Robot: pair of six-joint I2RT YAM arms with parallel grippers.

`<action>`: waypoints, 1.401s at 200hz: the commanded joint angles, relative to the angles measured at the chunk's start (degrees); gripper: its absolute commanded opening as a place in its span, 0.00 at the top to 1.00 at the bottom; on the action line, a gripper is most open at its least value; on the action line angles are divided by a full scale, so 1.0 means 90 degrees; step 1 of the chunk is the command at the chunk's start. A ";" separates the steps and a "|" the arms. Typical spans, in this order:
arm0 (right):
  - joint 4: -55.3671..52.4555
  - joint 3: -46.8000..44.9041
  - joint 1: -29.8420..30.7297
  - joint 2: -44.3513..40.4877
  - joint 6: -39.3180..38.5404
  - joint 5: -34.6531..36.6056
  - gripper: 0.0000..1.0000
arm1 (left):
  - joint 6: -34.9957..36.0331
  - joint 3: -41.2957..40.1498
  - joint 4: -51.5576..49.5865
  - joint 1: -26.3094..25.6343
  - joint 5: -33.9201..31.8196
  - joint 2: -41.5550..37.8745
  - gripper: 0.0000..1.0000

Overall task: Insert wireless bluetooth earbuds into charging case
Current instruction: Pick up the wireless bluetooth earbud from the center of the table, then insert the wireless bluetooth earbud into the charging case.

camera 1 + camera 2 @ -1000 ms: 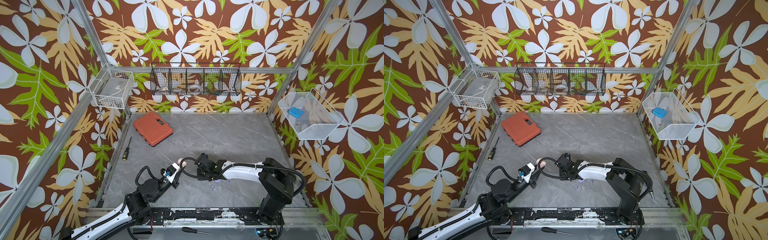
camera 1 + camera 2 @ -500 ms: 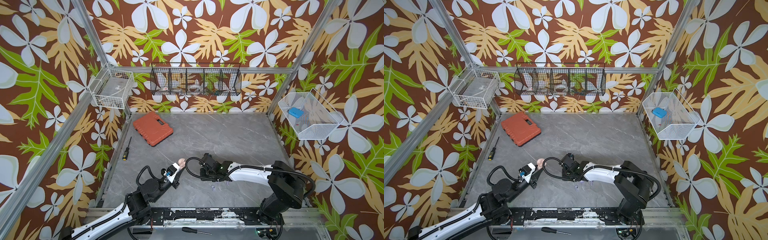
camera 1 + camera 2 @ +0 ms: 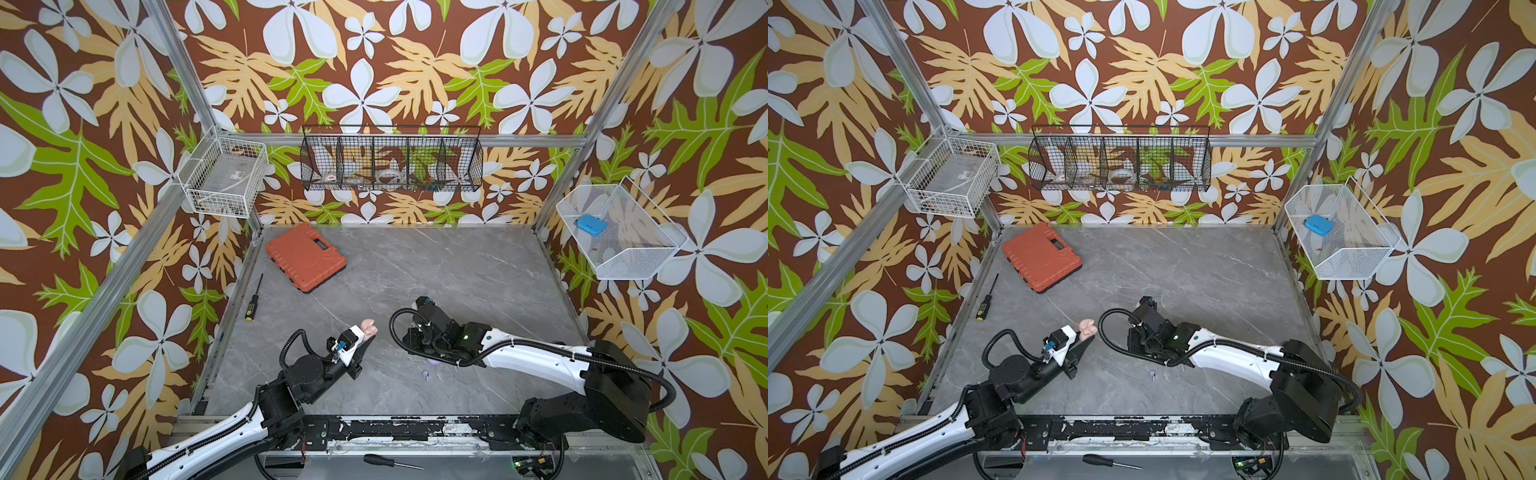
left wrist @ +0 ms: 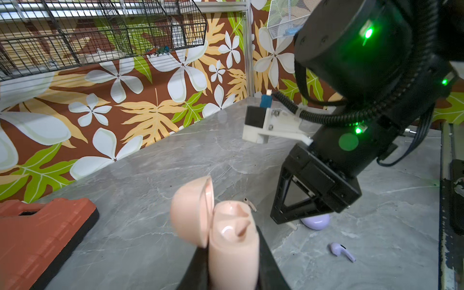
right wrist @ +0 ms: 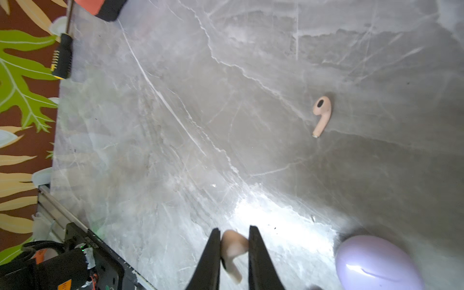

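My left gripper [image 4: 232, 261] is shut on the body of a pale pink charging case [image 4: 233, 241], whose lid [image 4: 192, 211] stands open; both top views show the case [image 3: 368, 325] [image 3: 1088, 327] held above the table. My right gripper [image 5: 233, 233] hangs close over the table to its right, shut on a pink earbud [image 5: 232, 244] with the stem pointing back between the fingers. Another pink earbud [image 5: 322, 113] [image 4: 249, 204] lies loose on the table. A closed lavender case [image 5: 376, 263] [image 4: 316, 222] sits beside the right gripper, and a lavender earbud [image 4: 341, 251] [image 3: 427, 375] lies near it.
An orange tool case [image 3: 305, 257] lies at the back left and a black screwdriver [image 3: 253, 297] by the left wall. Wire baskets [image 3: 390, 162] hang on the walls. Another screwdriver [image 3: 390, 460] lies on the front rail.
My right arm has lifted its gripper a little higher over the table, still gripping the pink earbud. The left arm and the case have stayed put.
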 commanded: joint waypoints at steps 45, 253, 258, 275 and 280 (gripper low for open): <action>-0.0144 0.0209 -0.0004 -0.0779 -0.0135 0.0168 0.82 | -0.0438 0.0014 0.0740 0.0035 0.0540 0.0660 1.00; 0.1028 0.0581 0.0443 -0.1143 -0.0095 0.0027 0.81 | -0.1497 0.0016 0.1631 0.0423 0.1404 0.1342 1.00; 0.1071 0.0572 0.0459 -0.1134 -0.0089 0.0027 0.81 | -0.1520 0.0015 0.1650 0.0432 0.1414 0.1341 1.00; 0.1188 0.0573 0.0502 -0.1091 -0.0069 0.0033 0.81 | -0.1586 0.0005 0.1711 0.0445 0.1452 0.1345 1.00; 0.1237 0.0572 0.0522 -0.1068 -0.0057 0.0056 0.81 | -0.1598 0.0000 0.1739 0.0454 0.1455 0.1326 1.00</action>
